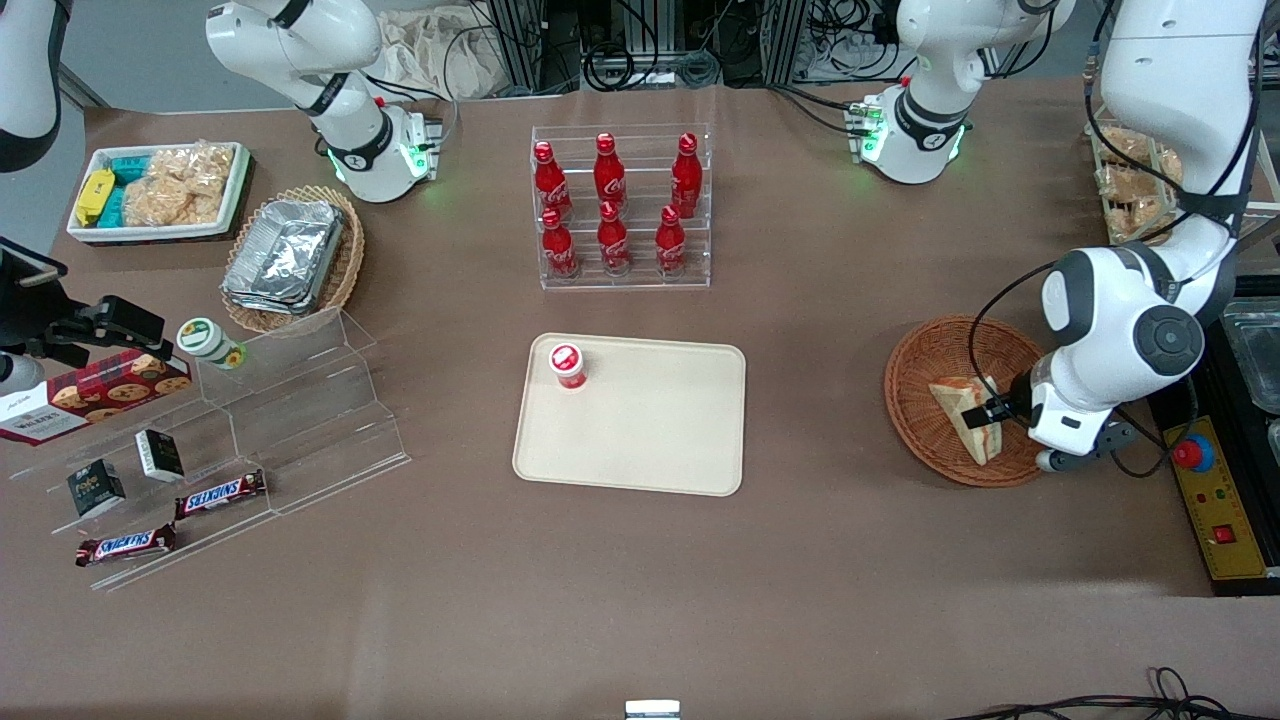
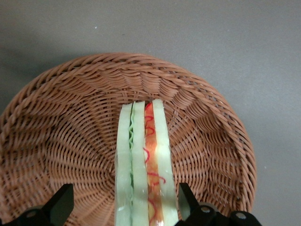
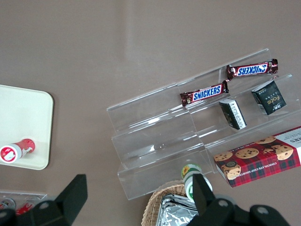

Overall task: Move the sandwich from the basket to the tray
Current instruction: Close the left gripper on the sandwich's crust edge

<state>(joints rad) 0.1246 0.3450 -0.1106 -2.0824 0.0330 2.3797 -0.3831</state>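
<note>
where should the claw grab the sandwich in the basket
Grip the sandwich across its two flat bread faces, coming straight down from above. It stands on edge in the basket with the filling layers facing up, so the bread sides are the broad parallel surfaces. The claw is open with one finger either side, not yet touching; closing there, gently, looks right.

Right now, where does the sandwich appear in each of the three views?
Front view: the sandwich lies in the basket, at the working arm's end of the table, the tool over it.
Left wrist view: the sandwich stands on edge between the open tool's fingers.
Right wrist view: not in it.
Shared landmark: the basket.
</note>
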